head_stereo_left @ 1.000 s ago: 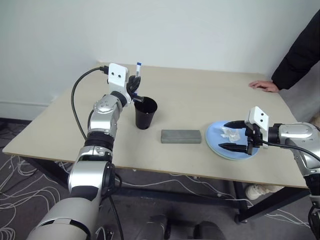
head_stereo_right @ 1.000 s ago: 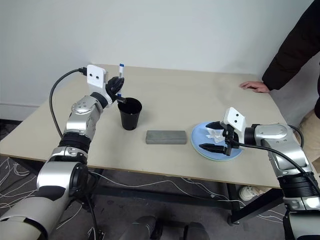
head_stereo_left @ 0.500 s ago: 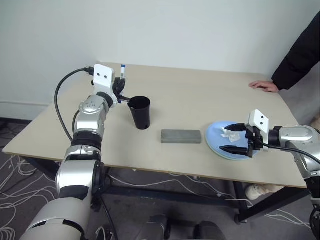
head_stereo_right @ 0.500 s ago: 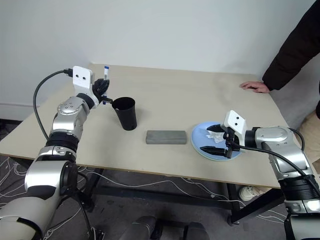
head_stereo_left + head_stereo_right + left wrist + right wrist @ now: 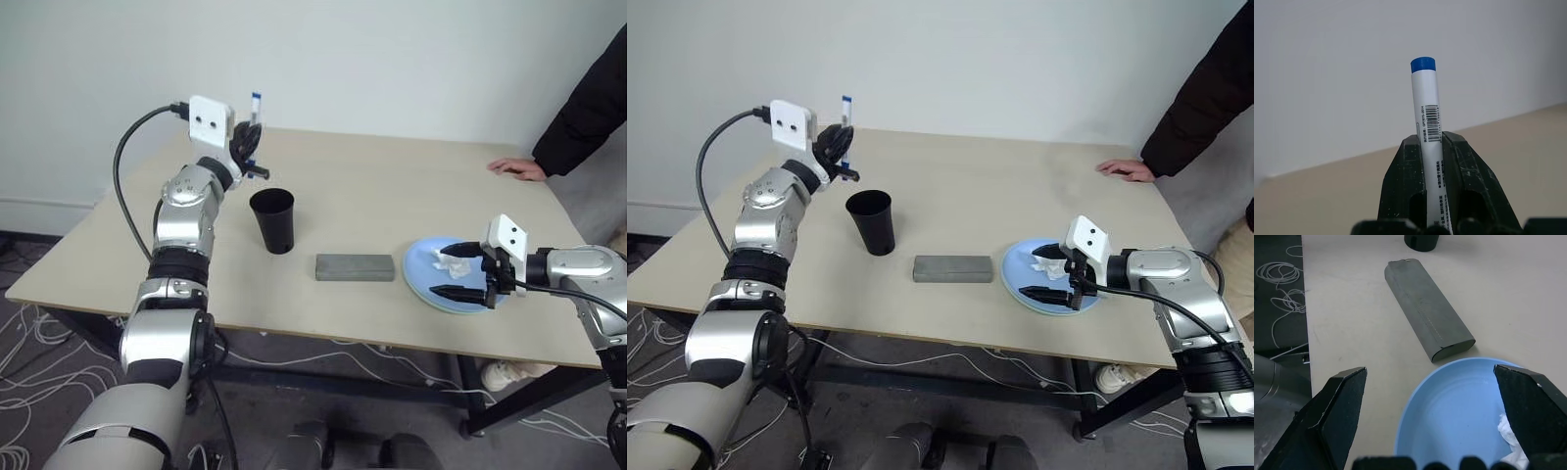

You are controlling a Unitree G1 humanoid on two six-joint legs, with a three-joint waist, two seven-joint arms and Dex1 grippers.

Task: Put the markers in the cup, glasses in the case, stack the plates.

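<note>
The blue-capped marker (image 5: 1427,142) is standing upright, pinched between the two black fingers of the left gripper (image 5: 253,149), its cap pointing up against the white wall. The gripper is hanging in the air above the far left part of the table (image 5: 392,211), up and behind the cup (image 5: 273,221), clear of its rim. The black cup is standing upright on the table. Just beside it, toward the middle of the table, the grey case (image 5: 355,266) is lying flat with its lid shut. Further right, the light blue plate (image 5: 1454,406) is sitting near the front edge with a crumpled white tissue (image 5: 454,263) on it. The right gripper (image 5: 460,271) is hovering over this plate, its jaws spread wide apart around nothing. A person's hand (image 5: 517,168) is resting on the far right edge of the table.
</note>
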